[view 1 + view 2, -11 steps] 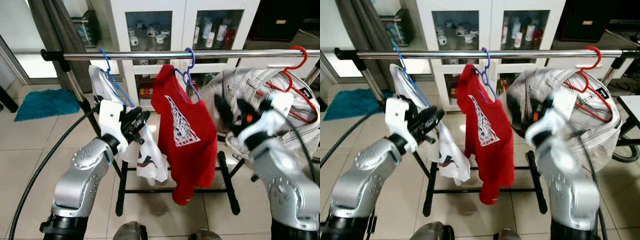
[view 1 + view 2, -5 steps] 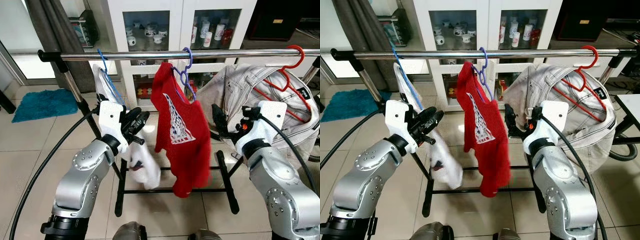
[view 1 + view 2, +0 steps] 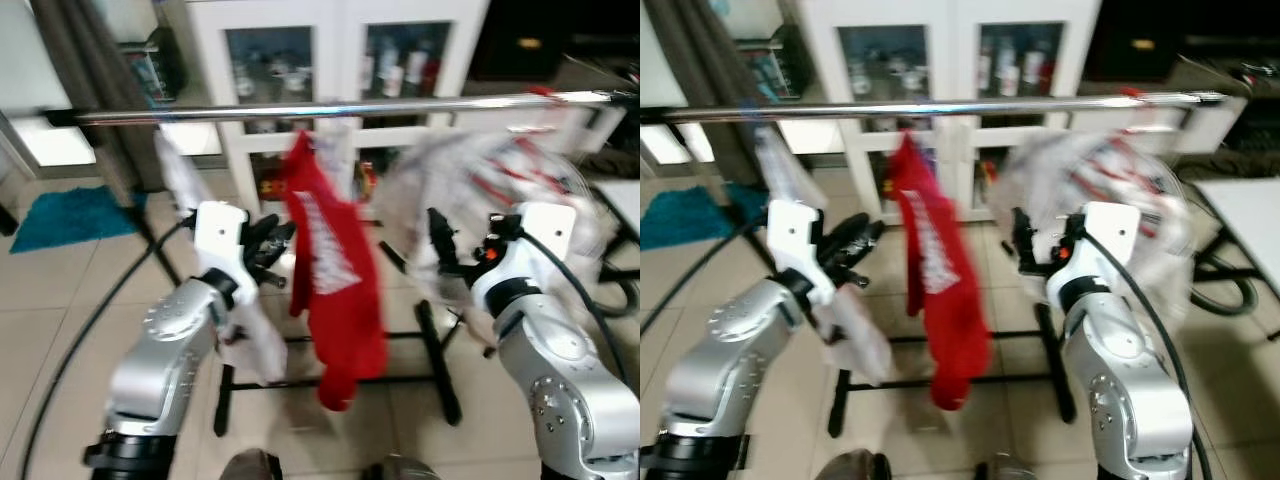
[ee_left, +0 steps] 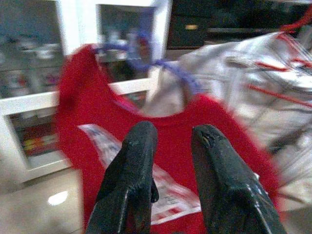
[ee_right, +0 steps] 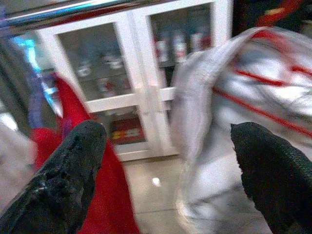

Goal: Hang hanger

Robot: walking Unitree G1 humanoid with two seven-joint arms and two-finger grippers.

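Left wrist view: left hand point(image 4: 168, 161) nearly closed, narrow gap, holding nothing, aimed at the red shirt point(image 3: 330, 270). Right hand point(image 5: 170, 161) now wide open and empty beside the grey jacket point(image 3: 490, 190). Jacket's red hanger point(image 3: 540, 95) sits hooked on the rail point(image 3: 330, 108), right of the shirt. Right hand was already open a second ago, so hang looks done. Whole view has shifted and blurred: camera moving, probably backing off.
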